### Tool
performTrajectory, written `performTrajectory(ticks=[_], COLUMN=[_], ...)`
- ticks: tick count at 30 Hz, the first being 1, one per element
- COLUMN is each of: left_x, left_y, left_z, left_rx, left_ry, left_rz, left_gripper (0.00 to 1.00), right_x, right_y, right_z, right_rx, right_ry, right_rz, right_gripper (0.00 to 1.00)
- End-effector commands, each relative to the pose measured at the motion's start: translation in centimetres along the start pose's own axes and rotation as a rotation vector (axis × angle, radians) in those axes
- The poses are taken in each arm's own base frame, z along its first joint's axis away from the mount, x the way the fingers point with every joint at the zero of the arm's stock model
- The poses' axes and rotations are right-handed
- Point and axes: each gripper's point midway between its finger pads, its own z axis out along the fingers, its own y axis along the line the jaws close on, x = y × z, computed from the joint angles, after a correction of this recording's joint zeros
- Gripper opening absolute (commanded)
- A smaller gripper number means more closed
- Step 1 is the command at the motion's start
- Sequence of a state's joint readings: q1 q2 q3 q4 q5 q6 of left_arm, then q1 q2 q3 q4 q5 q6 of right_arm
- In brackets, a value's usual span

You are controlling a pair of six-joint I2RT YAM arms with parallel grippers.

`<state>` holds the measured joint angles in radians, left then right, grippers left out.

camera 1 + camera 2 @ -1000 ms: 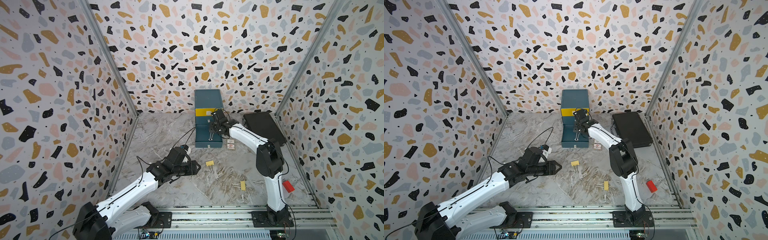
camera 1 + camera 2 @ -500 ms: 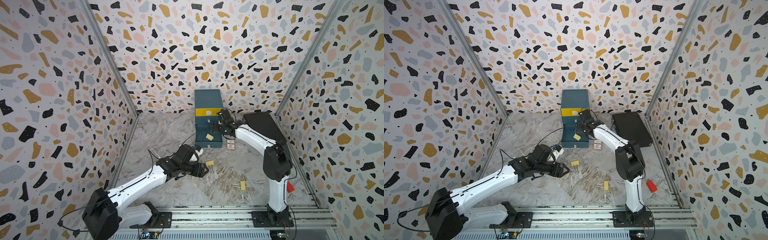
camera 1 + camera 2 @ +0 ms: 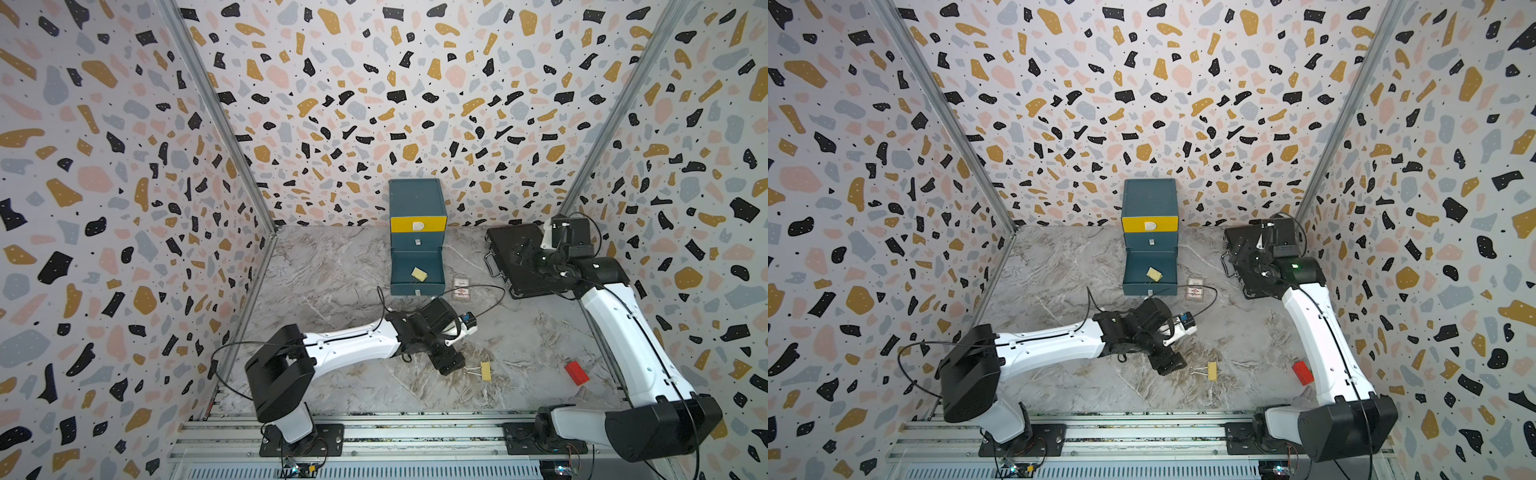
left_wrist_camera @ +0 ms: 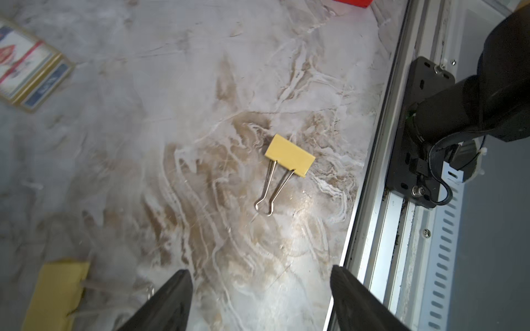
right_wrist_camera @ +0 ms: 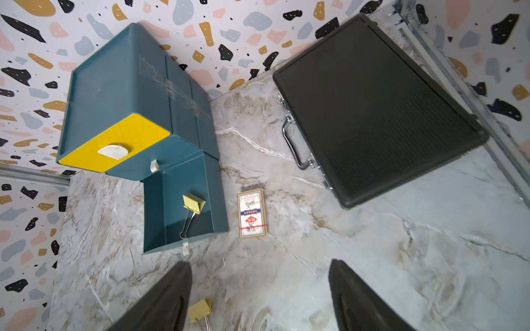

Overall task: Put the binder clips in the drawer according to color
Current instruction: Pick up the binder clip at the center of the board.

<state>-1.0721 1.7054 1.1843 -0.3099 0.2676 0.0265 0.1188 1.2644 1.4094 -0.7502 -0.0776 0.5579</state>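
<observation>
The drawer is a dark-teal chest at the back wall; its yellow top drawer is shut and its bottom one is pulled out. One yellow binder clip lies in that open drawer. A second yellow clip lies on the table near the front, just right of my left gripper, which is open and empty. A third yellow clip lies under the left arm and is hidden in both top views. My right gripper hovers open and empty over the briefcase.
A flat black briefcase lies at the back right. A printed card packet sits right of the open drawer. A red block rests at the front right. The metal rail runs close on the near side of the front clip.
The right gripper let a yellow clip drop into the open bottom drawer, then swung right over the briefcase. The left arm moved right and forward toward the front clip, its jaws widening.
</observation>
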Motion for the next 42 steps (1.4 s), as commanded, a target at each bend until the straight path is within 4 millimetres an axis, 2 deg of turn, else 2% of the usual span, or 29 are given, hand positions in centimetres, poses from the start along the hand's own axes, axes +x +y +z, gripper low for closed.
performTrajectory(ticks=[1,7,13,21,28,32,34,35,39,42], left_x=[-2.1,-2.0,-2.8,-1.6,-1.5,-2.2,-3.0,-3.6,-6.4,-7.6], left_y=[-1.3,-3.6,-3.4,-3.3,-2.8,-2.5,-1.7,-1.2,2.6,6.0], left_z=[2.0,6.1,8.9,12.0,13.0,12.8,12.2,11.6,7.8,4.5], left_rx=[0.036,0.14,0.133,0.123,0.105,0.076,0.033,0.013,-0.068,-0.118], left_ry=[-0.031,0.015,0.02,0.085,0.11,0.087,0.059,0.037,-0.091,-0.151], left_rz=[0.204,0.357,0.412,0.461,0.463,0.431,0.397,0.368,0.232,0.156], left_gripper=[0.81,0.85,0.87,0.87,0.72,0.44,0.29,0.25,0.24,0.24], right_x=[2.4,2.2,2.0,2.5,2.6,2.9,3.3,3.4,4.1,4.5], right_y=[0.4,0.2,0.6,0.4,0.4,0.3,0.2,0.2,-0.2,-0.5], right_z=[-1.9,-3.8,-4.7,-4.7,-4.6,-4.3,-4.0,-3.8,-3.1,-2.5], right_rx=[-0.066,-0.099,-0.123,-0.123,-0.124,-0.129,-0.131,-0.131,-0.13,-0.122], right_ry=[0.119,0.1,0.091,0.097,0.1,0.104,0.116,0.12,0.133,0.139], right_rz=[0.0,0.032,0.037,0.06,0.066,0.072,0.074,0.076,0.076,0.085], right_gripper=[0.81,0.81,0.8,0.8,0.8,0.78,0.76,0.74,0.73,0.71])
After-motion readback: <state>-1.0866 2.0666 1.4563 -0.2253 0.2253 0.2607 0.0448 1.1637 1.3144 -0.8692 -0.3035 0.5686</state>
